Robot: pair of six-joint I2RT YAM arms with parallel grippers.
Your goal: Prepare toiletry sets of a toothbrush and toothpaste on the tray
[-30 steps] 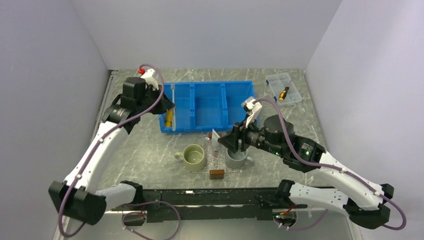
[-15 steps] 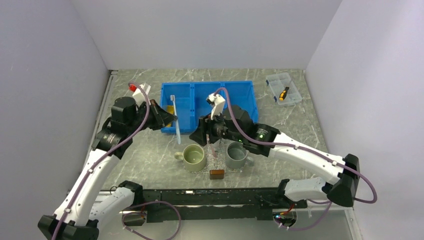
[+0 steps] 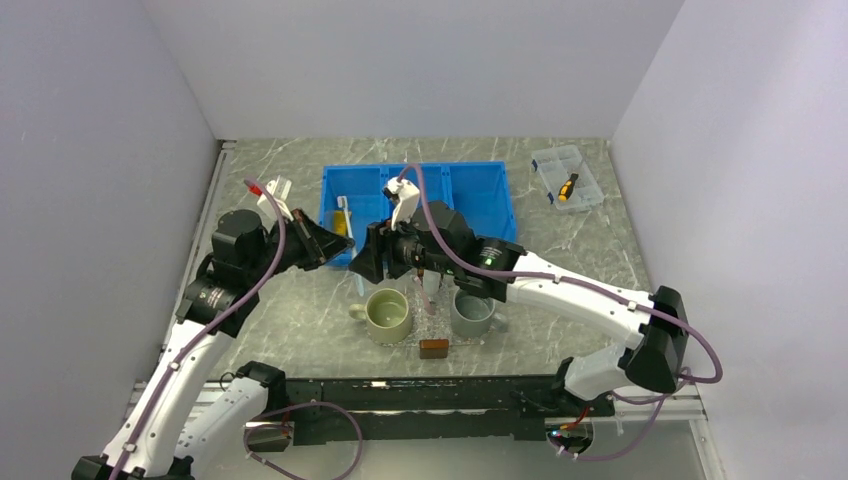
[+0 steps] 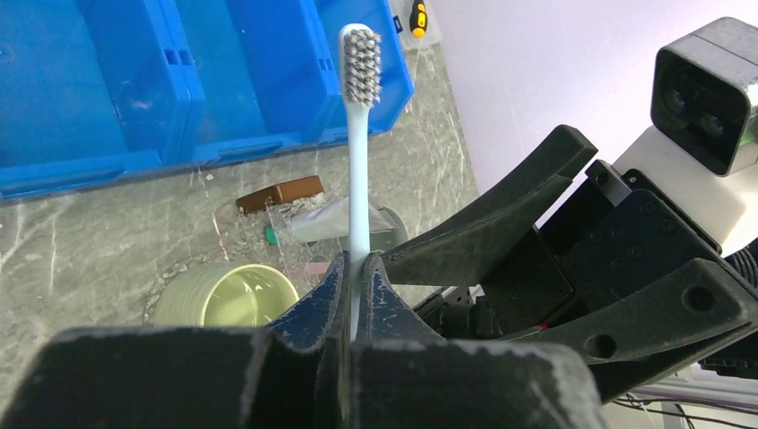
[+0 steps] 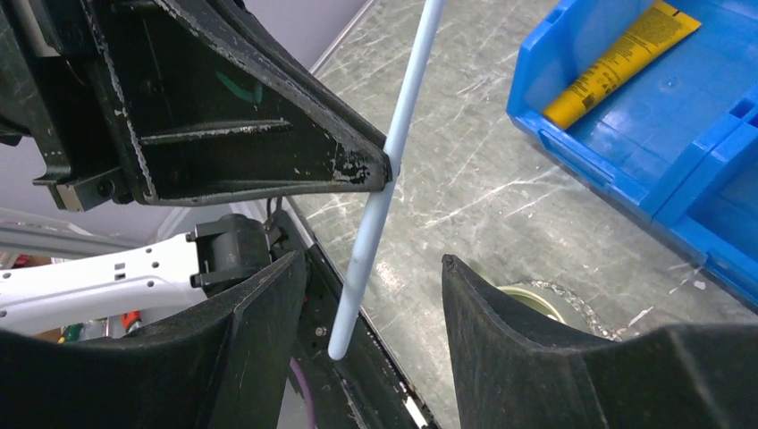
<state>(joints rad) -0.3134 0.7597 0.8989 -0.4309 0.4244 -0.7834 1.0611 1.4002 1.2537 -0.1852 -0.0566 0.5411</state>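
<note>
My left gripper (image 4: 357, 268) is shut on the pale blue toothbrush (image 4: 358, 161), which is held roughly level with its bristles toward the back. In the top view this grip (image 3: 347, 244) hangs over the table between the blue bin and the green mug. The right gripper (image 5: 374, 261) faces it, open, with the free end of the toothbrush handle (image 5: 384, 188) between its fingers and touching neither. The clear tray (image 4: 280, 192) with brown end blocks lies between the two mugs. On it lies the white toothpaste (image 4: 326, 223).
A green mug (image 3: 388, 313) and a grey mug (image 3: 470, 313) flank the tray. Behind them is a blue three-compartment bin (image 3: 470, 200) holding a yellow tube (image 5: 621, 63). A clear lidded box (image 3: 567, 178) sits at the back right.
The left arm brought the toothbrush out of the blue bin toward the mugs. The right arm swung left from the grey mug, and its open jaws now straddle the handle's free end.
</note>
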